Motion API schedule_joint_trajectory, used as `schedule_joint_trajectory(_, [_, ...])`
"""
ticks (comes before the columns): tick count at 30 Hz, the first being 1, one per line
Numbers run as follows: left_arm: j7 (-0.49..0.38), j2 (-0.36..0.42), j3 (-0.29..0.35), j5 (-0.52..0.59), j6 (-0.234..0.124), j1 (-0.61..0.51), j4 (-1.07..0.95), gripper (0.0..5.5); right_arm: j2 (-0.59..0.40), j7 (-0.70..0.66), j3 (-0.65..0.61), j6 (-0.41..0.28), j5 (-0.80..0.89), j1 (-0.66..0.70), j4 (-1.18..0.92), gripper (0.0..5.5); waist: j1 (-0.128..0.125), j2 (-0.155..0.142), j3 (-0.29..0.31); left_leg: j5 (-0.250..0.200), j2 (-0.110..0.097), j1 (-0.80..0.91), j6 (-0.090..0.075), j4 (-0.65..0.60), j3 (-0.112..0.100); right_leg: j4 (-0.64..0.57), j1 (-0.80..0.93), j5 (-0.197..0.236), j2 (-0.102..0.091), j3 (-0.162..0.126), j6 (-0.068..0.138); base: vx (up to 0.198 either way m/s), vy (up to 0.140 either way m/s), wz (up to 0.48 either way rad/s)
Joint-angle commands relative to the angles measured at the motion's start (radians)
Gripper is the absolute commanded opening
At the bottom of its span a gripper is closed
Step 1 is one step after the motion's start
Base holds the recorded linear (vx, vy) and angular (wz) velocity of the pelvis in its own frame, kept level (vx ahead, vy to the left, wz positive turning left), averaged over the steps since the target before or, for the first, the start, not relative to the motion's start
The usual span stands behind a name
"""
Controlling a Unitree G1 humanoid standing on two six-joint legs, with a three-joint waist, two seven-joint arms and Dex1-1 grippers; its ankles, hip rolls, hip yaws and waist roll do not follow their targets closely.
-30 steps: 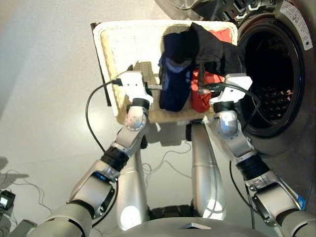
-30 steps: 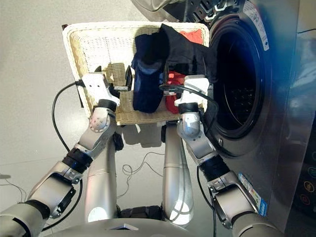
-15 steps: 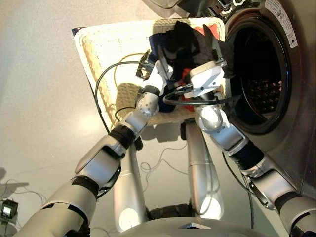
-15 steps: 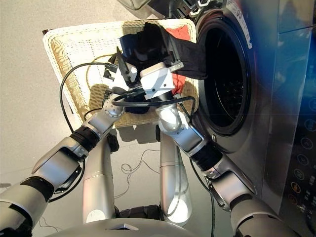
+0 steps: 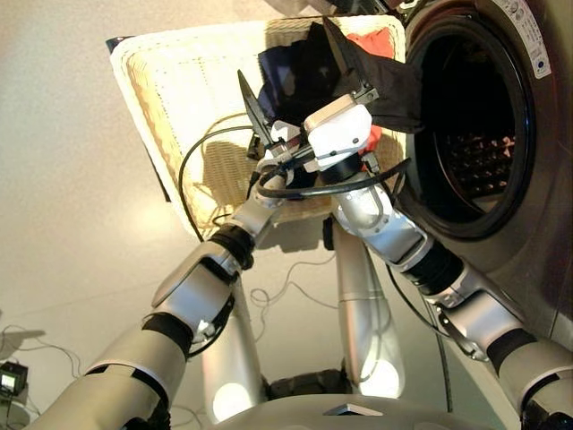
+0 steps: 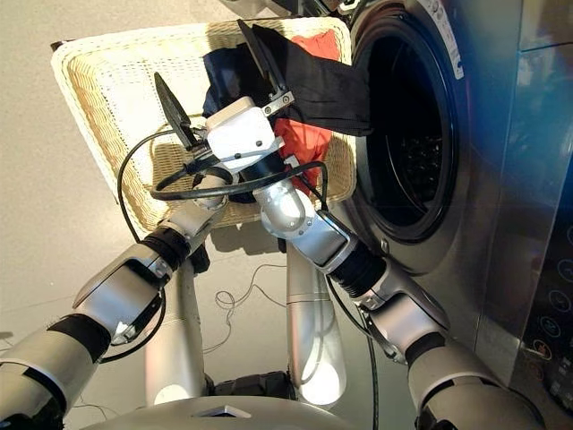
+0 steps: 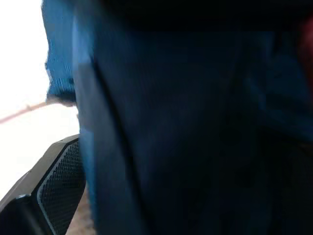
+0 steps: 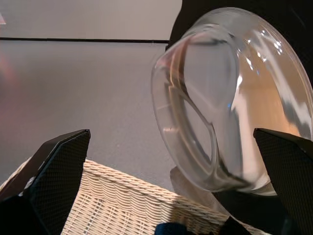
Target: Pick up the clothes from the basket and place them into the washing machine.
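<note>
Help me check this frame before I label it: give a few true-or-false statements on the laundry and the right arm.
1. The washing machine has its door open. True.
2. The right gripper holds the coral-red garment. False: its fingers are apart with nothing between them.
3. The black garment hangs over the basket side nearest the machine. True.
4. The basket holds nothing. False: the black, coral-red and navy garment are all there.
</note>
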Motion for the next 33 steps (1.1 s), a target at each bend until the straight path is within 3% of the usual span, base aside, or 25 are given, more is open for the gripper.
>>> schedule_joint_trajectory(1, [-0.018,-0.082,0.027,-0.044,-0.003,-0.05,0.063,5.5,0.071,-0.007,0.002,-0.031,0.033,-0.049,-0.07,5.5,0.013,-0.018,-0.011,-0.077,0.039,-0.064,-0.055,0.149,-0.051,-0.059,0.0,0.083,-0.015,0.031,0.068,0.0,0.0,0.0])
schedule_joint_trajectory(20, [0.003,-0.084,0.062,-0.002,0.032,-0.099,0.142,5.5,0.062,0.017,0.013,-0.041,0.097,-0.035,-0.128,5.5,-0.001,-0.033,-0.011,-0.092,0.043,-0.102,-0.051,0.196,-0.055,-0.027,-0.035,0.08,-0.004,0.029,0.066,0.0,0.0,0.0])
schedule_joint_trajectory(21, [0.003,-0.084,0.062,-0.002,0.032,-0.1,0.142,5.09,0.062,0.018,0.013,-0.041,0.097,-0.035,-0.128,5.5,-0.001,-0.033,-0.011,-0.092,0.044,-0.103,-0.051,0.196,-0.056,-0.026,-0.035,0.079,-0.004,0.029,0.066,0.0,0.0,0.0])
schedule_joint_trajectory(22, [0.005,-0.083,0.063,0.002,0.033,-0.102,0.146,2.65,0.057,0.02,0.013,-0.042,0.1,-0.031,-0.132,5.5,-0.002,-0.034,-0.011,-0.095,0.044,-0.106,-0.051,0.202,-0.056,-0.023,-0.038,0.079,-0.005,0.029,0.066,0.0,0.0,0.0])
schedule_joint_trajectory(25, [0.007,-0.08,0.067,0.011,0.036,-0.108,0.154,0.0,0.044,0.024,0.003,-0.044,0.108,-0.026,-0.141,5.5,-0.003,-0.04,-0.011,-0.099,0.045,-0.118,-0.051,0.223,-0.06,-0.005,-0.049,0.075,0.0,0.028,0.065,0.0,0.0,0.0])
schedule_joint_trajectory(33, [0.017,-0.078,0.069,0.021,0.029,-0.113,0.136,0.0,-0.006,0.024,-0.032,-0.04,0.104,0.017,-0.142,5.5,-0.007,-0.049,-0.011,-0.098,0.046,-0.121,-0.05,0.22,-0.061,-0.006,-0.051,0.078,-0.002,0.024,0.069,0.0,0.0,0.0])
